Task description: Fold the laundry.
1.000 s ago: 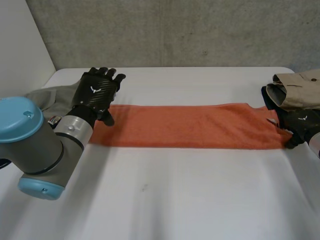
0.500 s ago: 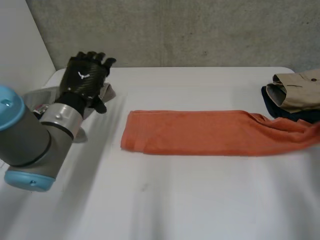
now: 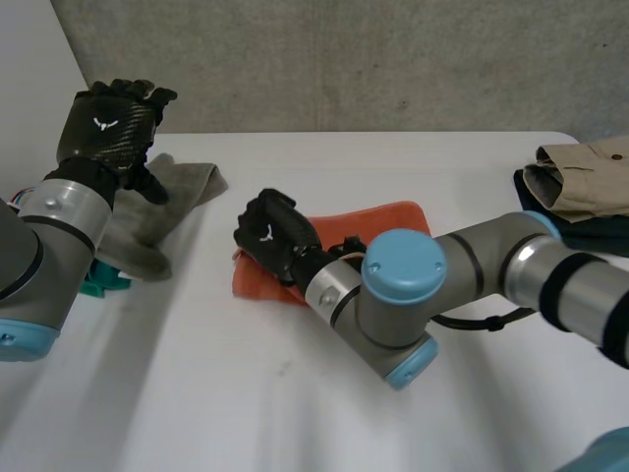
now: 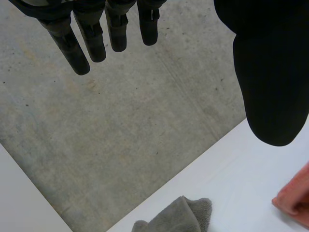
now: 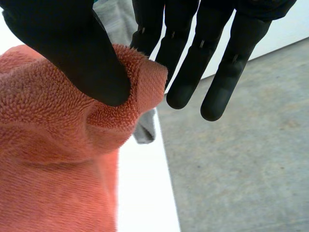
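towel (image 3: 385,220): its near edge and far end are hidden behind the right hand (image 3: 270,236) and right arm (image 3: 472,264).
teal thing (image 3: 98,278): mostly under the left arm (image 3: 49,221); cannot tell what it is.
beige garment (image 3: 585,167): cut off by the picture's edge.
dark garment (image 3: 524,190): mostly covered by the beige garment.
grey cloth (image 3: 182,187): partly behind the left arm.

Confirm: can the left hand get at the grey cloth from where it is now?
Probably yes. The left hand hangs open high above the grey cloth, nothing between them. The right hand is off to the side, pinching the orange towel.
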Controlling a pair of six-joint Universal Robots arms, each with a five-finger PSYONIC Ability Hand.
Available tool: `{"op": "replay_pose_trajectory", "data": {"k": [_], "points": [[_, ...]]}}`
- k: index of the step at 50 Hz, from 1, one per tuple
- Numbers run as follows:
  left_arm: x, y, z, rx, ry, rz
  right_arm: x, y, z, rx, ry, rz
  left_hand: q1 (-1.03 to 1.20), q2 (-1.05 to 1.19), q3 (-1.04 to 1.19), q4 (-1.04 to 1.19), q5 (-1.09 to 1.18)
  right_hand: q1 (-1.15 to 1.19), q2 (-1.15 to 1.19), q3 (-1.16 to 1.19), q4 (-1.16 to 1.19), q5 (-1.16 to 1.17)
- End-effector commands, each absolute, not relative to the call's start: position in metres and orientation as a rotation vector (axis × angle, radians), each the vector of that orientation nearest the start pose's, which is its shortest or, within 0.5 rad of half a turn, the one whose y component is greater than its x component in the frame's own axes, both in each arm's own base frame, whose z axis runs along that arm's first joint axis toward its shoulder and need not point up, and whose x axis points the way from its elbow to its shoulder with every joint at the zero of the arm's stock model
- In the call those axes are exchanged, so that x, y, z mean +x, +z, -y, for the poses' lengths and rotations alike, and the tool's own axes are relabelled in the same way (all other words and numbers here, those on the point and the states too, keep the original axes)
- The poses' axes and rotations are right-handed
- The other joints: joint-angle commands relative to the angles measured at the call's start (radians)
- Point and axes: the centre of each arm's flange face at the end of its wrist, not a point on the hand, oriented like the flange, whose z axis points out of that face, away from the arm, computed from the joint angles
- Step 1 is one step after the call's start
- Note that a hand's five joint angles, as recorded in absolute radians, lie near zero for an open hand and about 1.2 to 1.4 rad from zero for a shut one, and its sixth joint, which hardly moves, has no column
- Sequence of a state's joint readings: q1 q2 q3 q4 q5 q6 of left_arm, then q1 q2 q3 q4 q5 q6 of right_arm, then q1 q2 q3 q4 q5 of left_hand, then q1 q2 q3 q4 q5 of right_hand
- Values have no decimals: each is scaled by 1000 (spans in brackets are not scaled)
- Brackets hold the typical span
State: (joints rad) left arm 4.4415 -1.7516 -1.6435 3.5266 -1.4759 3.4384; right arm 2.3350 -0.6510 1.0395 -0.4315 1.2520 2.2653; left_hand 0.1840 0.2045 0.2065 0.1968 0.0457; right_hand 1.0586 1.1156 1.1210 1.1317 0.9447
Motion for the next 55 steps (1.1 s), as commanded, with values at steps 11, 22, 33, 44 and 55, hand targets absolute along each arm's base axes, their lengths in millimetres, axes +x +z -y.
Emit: {"op": "replay_pose_trajectory", "data": {"k": [11,22,33,44,55], "points": [[-288,283,308,830,-2528,-1912,350,203,292,-948,-2002,-1910,-9,-30,-32,-22,-46,-884,-941,-947,-957,-945],[-353,259,299,941,-2432,-2070,296,134,307,-899,-1655,-2259,-9,-30,-32,-22,-46,-884,-941,-947,-957,-945],[-383,198,305,1063,-2216,-2189,295,127,313,-867,-1748,-2230,-9,-30,-32,-22,-46,-758,-815,-820,-831,-818],[-366,138,319,1140,-1787,-2202,289,122,315,-895,-1774,-2265,-9,-30,-32,-22,-46,-546,-604,-609,-620,-607],[-346,165,339,1049,-1766,-2070,289,119,314,-952,-1784,-2268,-9,-30,-32,-22,-46,-92,-149,-155,-165,-153]]}}
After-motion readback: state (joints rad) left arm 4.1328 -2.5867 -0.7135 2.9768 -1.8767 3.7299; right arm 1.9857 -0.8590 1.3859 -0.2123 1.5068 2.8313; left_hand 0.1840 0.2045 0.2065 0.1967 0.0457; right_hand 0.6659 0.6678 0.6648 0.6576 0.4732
